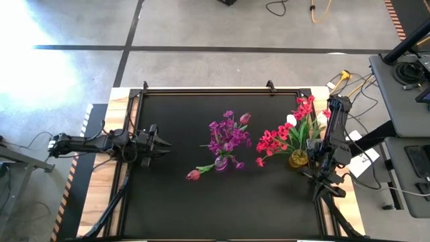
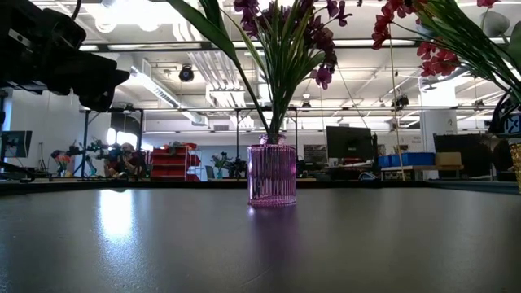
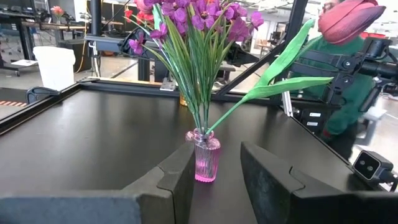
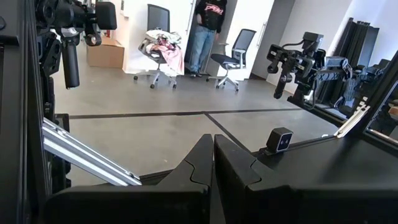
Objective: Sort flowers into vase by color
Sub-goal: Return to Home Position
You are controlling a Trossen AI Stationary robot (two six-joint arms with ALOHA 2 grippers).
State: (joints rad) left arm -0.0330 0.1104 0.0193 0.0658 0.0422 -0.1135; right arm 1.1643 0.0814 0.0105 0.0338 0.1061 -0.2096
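Note:
A ribbed pink glass vase stands upright near the table's middle. It holds purple-magenta flowers and pink tulips, one leaning out low, one shown large in the left wrist view. To its right a yellow vase holds red flowers and a white bud. My left gripper is open, level, left of the pink vase and apart from it. My right gripper is shut, beside the yellow vase at the table's right edge.
A raised black frame rail runs around the dark table top. A small camera sits at the table's edge. Bare table top lies between my left gripper and the pink vase. A person stands far off by office chairs.

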